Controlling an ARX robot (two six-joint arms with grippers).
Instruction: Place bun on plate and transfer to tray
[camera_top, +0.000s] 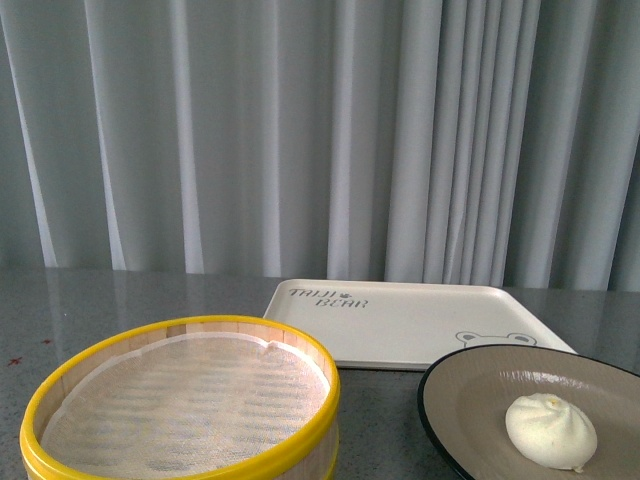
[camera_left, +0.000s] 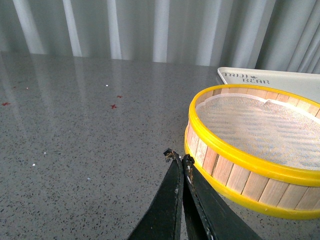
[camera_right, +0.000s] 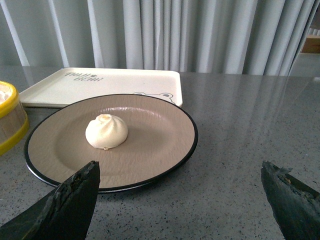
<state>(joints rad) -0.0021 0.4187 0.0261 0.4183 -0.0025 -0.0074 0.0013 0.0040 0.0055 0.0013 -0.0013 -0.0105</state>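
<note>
Bun: the small round off-white steamed bun sits upright on the plate, off centre toward the basket side, pleats up. I count the first half of the task as done.
Plate: the wide shallow beige plate with a black rim rests on the grey speckled worktop, just in front of the tray and not on it. I cannot tell whether the two rims touch.
Tray: the flat cream-white rectangular tray with "TAIJI BEAR" lettering lies bare behind the plate, its near edge facing it, so the transfer is short.
Right hand: the right hand is spread wide, holding nothing, low and facing the plate's near rim. I judge it is set up to take that rim.
Left hand: the left hand has its fingers pressed together on nothing, beside the round wooden steamer basket with a yellow rim, apart from its wall. I read it as parked out of the way.
Risk: the bun lies loose, and I expect a tilted lift would roll it.
</note>
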